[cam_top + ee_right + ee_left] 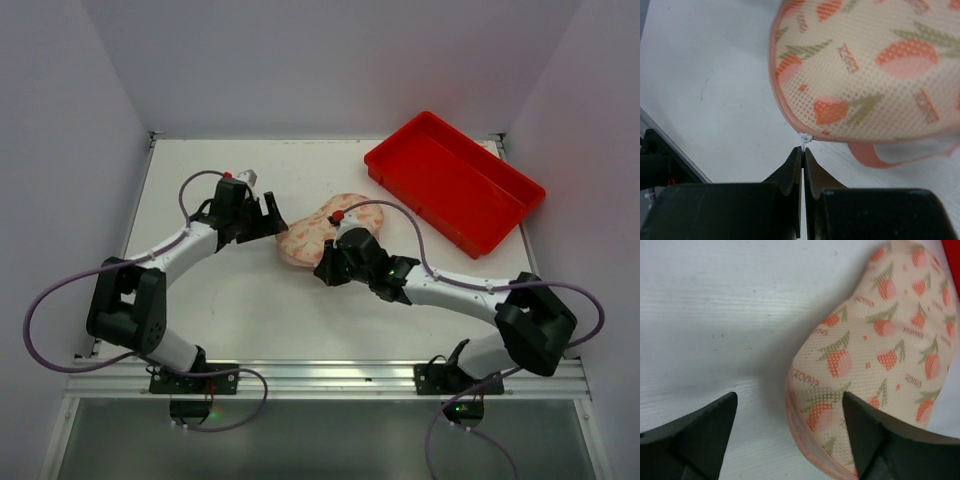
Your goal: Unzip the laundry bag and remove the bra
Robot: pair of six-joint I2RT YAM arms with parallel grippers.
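The laundry bag (318, 232) lies closed on the white table, cream mesh printed with pink-orange fruit and edged in pink. My left gripper (277, 224) is at its left end and stands open (789, 399). The bag's rounded end (880, 330) pokes in between the fingers: one finger (865, 430) sits over the bag, the other (705, 430) over bare table. My right gripper (323, 271) is at the bag's near edge (875, 65). It is shut (803, 150) on the small white zipper pull (804, 138). The bra is hidden.
A red plastic tray (455, 180) sits slanted at the back right of the table. A pink fabric loop (870, 152) hangs from the bag's near edge beside my right fingers. White walls enclose the table on three sides.
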